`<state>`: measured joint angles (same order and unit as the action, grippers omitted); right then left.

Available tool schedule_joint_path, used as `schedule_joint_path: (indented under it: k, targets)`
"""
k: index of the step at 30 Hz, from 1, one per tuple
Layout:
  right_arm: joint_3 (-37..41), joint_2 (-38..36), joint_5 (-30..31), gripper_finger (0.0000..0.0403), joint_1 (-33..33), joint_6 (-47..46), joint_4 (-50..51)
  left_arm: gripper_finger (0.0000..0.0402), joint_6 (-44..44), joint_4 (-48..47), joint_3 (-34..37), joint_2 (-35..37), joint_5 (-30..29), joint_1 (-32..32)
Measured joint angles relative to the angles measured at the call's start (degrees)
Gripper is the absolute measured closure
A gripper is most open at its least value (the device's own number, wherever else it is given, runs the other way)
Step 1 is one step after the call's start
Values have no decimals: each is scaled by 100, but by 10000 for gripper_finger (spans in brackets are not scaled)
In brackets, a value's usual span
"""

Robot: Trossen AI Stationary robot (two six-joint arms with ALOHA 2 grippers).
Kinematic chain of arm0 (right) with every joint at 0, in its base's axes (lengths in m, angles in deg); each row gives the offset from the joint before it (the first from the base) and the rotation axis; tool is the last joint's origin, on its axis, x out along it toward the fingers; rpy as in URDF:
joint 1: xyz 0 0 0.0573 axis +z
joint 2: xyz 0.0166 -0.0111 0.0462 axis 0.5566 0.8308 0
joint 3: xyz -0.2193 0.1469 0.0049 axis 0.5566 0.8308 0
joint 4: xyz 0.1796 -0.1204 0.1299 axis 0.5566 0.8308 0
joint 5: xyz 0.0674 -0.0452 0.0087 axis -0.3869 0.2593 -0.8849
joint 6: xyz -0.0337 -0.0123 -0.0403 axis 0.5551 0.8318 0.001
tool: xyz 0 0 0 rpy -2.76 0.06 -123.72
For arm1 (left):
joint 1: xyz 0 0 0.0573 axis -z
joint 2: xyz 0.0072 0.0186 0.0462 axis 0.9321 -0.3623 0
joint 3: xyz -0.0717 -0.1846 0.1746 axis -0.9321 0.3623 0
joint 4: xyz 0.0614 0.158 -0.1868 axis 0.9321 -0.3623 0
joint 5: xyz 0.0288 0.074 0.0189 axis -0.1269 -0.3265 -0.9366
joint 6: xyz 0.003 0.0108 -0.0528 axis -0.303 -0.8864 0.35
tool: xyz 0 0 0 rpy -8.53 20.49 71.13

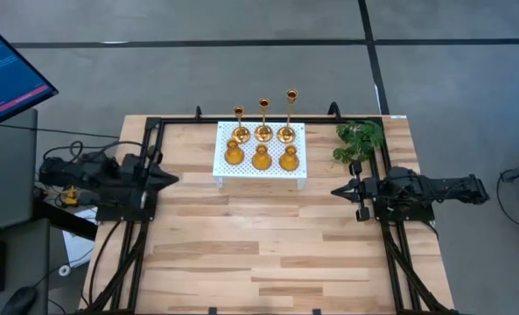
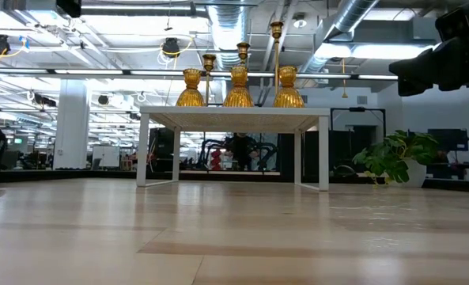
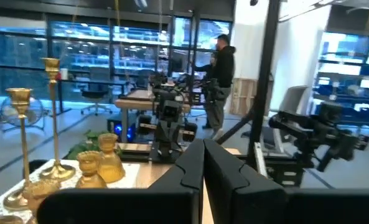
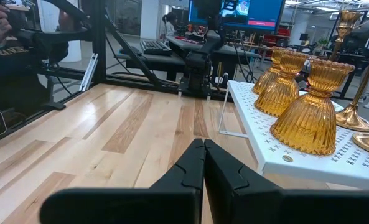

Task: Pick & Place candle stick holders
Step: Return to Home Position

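Six gold candle stick holders stand on a white perforated stand (image 1: 261,166) at the table's far middle. Three tall thin-stemmed ones (image 1: 263,131) are in the far row, three short squat ones (image 1: 261,158) in the near row; all rest on their bases. They also show in the low view (image 2: 239,87), the left wrist view (image 3: 100,165) and the right wrist view (image 4: 308,115). My left gripper (image 1: 173,179) is shut and empty at the table's left side. My right gripper (image 1: 336,189) is shut and empty at the right side.
A green potted plant stands at the far right, beside the stand. Dark arm frames (image 1: 141,254) run along both table sides. Bare wooden tabletop (image 1: 259,245) stretches from the stand to the near edge. People stand in the room beyond the table.
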<state>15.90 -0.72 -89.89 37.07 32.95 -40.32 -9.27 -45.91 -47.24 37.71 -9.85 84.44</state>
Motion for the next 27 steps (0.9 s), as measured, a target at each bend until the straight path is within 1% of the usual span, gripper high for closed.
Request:
schedule_joint_path:
  k: [4,6,10,18,25,27]
  targets:
    - [0,0,0,403,0,0,1,394,21,-428,67,225,510,-1]
    - [0,0,0,403,0,0,0,394,22,-445,248,379,802,0]
    - [0,2,1,403,0,-1,-4,394,57,-413,577,363,1184,0]
    - [0,2,4,403,-1,0,-22,394,534,-408,1394,366,1237,0]
    - [2,2,4,403,0,0,-26,394,291,-370,2299,368,1275,0]
    - [2,1,5,403,0,0,-32,394,264,-253,2368,354,1281,5]
